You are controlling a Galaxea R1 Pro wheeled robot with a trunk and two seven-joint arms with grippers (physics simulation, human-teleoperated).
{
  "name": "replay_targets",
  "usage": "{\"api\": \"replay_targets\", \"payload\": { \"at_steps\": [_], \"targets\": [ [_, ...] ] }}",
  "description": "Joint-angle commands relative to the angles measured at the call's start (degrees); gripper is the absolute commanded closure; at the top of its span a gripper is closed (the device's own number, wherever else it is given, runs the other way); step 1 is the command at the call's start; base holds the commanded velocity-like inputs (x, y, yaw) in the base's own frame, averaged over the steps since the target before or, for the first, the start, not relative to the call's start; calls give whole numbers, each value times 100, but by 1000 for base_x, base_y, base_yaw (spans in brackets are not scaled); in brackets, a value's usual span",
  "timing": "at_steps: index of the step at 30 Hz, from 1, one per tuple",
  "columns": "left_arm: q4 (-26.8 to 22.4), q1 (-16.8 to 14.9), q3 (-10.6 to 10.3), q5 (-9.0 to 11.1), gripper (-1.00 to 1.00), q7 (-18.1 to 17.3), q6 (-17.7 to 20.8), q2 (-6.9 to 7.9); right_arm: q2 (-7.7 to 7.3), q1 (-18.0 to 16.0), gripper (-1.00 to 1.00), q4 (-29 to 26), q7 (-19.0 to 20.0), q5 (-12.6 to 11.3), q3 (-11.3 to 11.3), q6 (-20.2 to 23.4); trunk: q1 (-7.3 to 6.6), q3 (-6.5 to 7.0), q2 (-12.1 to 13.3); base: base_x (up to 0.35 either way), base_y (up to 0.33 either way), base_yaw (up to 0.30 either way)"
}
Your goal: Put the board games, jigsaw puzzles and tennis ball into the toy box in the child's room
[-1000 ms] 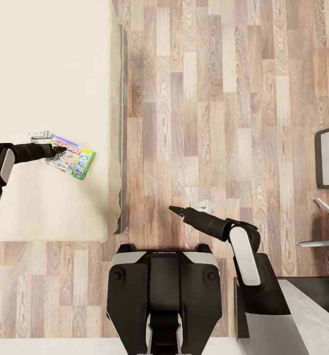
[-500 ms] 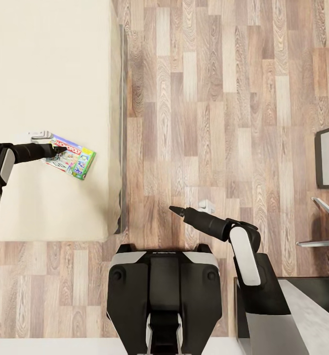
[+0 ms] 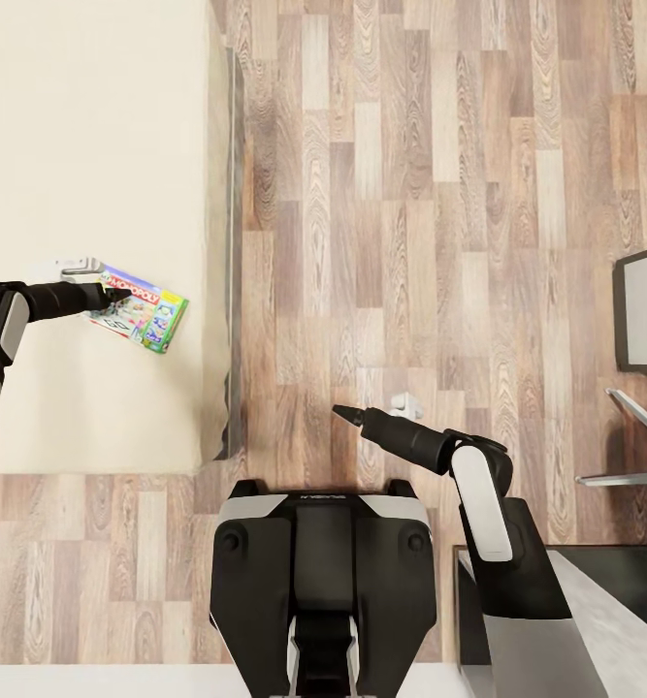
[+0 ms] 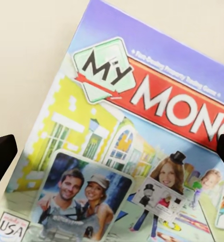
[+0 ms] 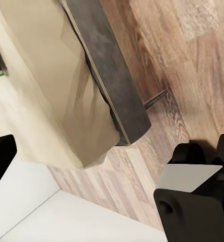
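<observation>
A colourful Monopoly board game hangs over the beige mattress of the bed, near its right edge. My left gripper is shut on the box's near end. In the left wrist view the printed lid is seen face-on, with a black fingertip at each side. My right gripper hovers over the wood floor in front of my base, its fingertips apart with nothing between them. The toy box, puzzles and ball are out of view.
The bed's dark frame runs along the mattress edge, with plank floor to its right. A dark-framed grey panel and metal legs stand at the far right. A table corner lies at the lower right beside my base.
The bed, floor and right-hand furniture have slid slightly left in the picture, so the camera moved. Both arms and the held box keep their places in the view.
</observation>
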Motion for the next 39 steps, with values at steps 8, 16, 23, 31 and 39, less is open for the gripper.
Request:
{"api": "replay_targets", "payload": {
  "at_steps": [8, 16, 23, 31, 39],
  "targets": [
    [218, 2, 38, -24, -100, -283, 74, -8, 1, -2, -100, -2, 43, 47, -6, 25, 6, -6, -6, 0, -2, 0],
    [218, 2, 38, -21, -100, -475, 88, -3, 5, -2, -100, -2, 43, 47, -6, 25, 6, -6, -6, 0, 0, 0],
    [218, 2, 68, -12, -100, -496, 95, 0, 7, -2, -100, -2, 43, 47, -6, 25, 6, -6, -6, 0, 0, 0],
    [218, 2, 94, -4, -100, -821, 252, 0, 10, -2, -100, -2, 43, 47, -6, 25, 6, -6, -6, 0, 0, 0],
    [218, 2, 103, 6, -100, -933, 368, 0, 7, -2, -100, -2, 43, 47, -6, 25, 6, -6, -6, 0, 0, 0]
  ]
}}
